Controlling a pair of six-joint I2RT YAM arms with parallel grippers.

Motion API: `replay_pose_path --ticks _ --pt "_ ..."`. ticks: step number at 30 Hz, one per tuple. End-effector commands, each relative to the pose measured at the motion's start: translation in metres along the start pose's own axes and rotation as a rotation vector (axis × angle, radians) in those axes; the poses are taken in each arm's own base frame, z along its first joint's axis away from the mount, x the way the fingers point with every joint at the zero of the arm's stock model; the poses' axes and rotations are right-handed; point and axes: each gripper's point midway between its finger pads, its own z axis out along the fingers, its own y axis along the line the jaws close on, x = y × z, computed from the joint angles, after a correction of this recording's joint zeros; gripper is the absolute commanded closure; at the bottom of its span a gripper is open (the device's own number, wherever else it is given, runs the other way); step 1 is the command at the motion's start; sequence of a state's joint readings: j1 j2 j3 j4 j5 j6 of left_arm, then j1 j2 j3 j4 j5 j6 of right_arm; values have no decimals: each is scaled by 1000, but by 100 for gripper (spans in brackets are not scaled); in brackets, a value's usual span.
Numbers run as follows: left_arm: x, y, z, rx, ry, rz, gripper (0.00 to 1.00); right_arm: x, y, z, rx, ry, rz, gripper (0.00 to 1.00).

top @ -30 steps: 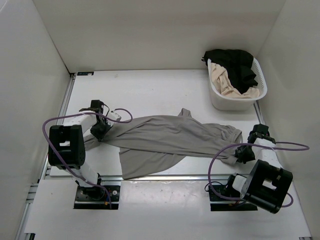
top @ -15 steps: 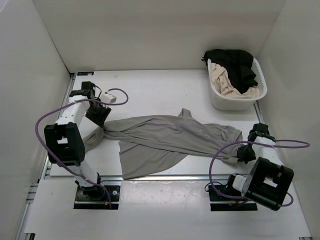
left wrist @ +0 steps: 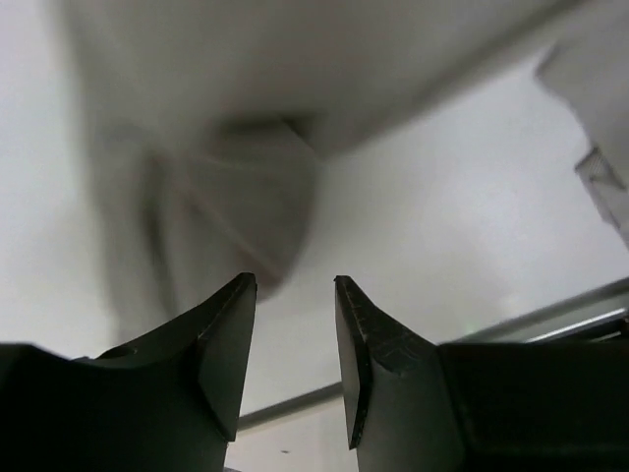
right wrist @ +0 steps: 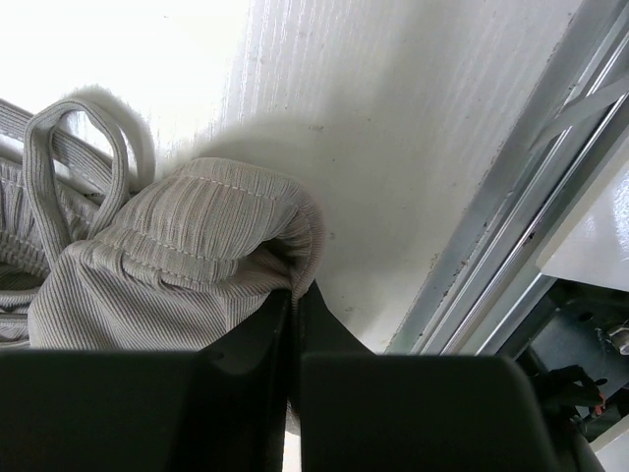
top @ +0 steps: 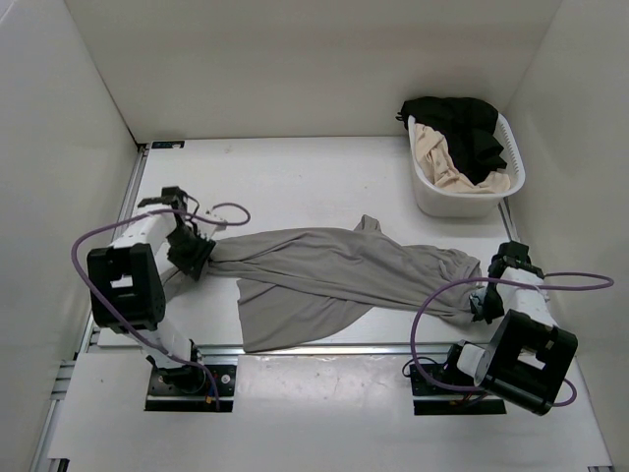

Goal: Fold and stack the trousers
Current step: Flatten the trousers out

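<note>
Grey ribbed trousers (top: 324, 275) lie stretched across the white table, waistband at the right, leg ends at the left. My right gripper (top: 482, 303) is shut on the waistband's edge (right wrist: 285, 246), with a drawstring loop (right wrist: 79, 147) beside it. My left gripper (top: 194, 258) sits at the leg end; in the left wrist view its jaws (left wrist: 295, 295) are open and empty, with the blurred grey cloth (left wrist: 226, 187) just beyond the tips.
A white laundry basket (top: 452, 202) with black and beige clothes stands at the back right. White walls enclose the table. A metal rail (right wrist: 531, 226) runs along the table edge close to the right gripper.
My left gripper swung out to the back left, then came back down to the leg end. The left leg end shifted slightly. The right gripper closed fully on the waistband's edge.
</note>
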State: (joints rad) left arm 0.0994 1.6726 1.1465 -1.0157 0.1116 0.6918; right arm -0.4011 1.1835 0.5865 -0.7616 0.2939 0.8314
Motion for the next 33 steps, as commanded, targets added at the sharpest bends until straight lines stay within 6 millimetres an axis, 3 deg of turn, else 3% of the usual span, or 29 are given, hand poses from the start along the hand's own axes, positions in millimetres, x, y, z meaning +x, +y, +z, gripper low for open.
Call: replay_pose_path --ticks 1,11,14,18,21,22,24,26,28,33 --pt "43 -25 18 41 93 -24 51 -12 -3 -8 13 -44 0 100" --pt "3 5 28 -49 -22 -117 49 -7 -5 -7 4 -36 0 100" --pt "-2 14 22 -105 -50 -148 49 -5 -7 -7 5 -35 0 100" --pt "7 10 37 -101 -28 -150 49 0 -11 -3 15 -26 6 100" --pt "7 17 39 -139 -32 -159 66 0 -11 -3 15 -26 6 100" --pt "6 17 36 -144 -40 -158 82 0 -11 -3 15 -26 6 100" --pt "4 19 37 -151 -49 -167 86 0 -11 -3 15 -26 6 100" --pt "2 25 31 -172 -61 -175 86 -1 -12 -3 21 -33 6 100" --pt "-5 36 11 -219 -104 -155 86 -3 -13 -4 17 -39 17 100" --pt "-25 52 -73 -303 -272 -114 86 -3 -16 -5 26 -47 6 100"
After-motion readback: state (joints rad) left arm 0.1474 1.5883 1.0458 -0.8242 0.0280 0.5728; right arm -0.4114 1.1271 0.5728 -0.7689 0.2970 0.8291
